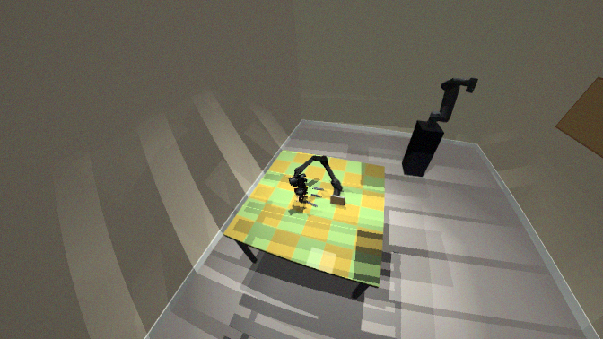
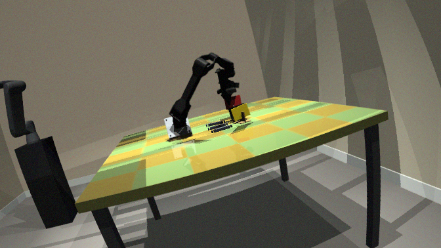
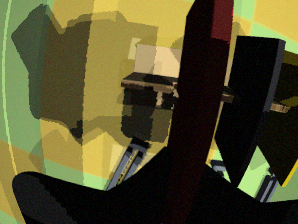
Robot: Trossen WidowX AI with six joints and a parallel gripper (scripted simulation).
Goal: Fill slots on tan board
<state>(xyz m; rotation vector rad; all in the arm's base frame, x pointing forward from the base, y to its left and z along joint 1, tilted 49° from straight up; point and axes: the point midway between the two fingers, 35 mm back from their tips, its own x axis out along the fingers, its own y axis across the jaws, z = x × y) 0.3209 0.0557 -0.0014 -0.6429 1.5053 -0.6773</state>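
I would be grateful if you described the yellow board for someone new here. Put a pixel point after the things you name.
On the green-and-orange checkered table [image 2: 282, 141], find the black arm's gripper. Beside its red board [image 2: 233, 102], the yellow board [image 2: 241, 112] stands upright; its color sets it apart.

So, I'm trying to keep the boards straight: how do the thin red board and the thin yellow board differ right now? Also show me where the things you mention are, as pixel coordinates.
The red board [image 2: 235, 99] [image 3: 199, 75] is clamped in the gripper [image 1: 301, 198] [image 2: 229, 102] [image 3: 173, 155]; the yellow board [image 2: 240, 112] [image 3: 281, 145] is outside its fingers. In the exterior view, the red board appears higher, the yellow one lower. Both are flat and upright.
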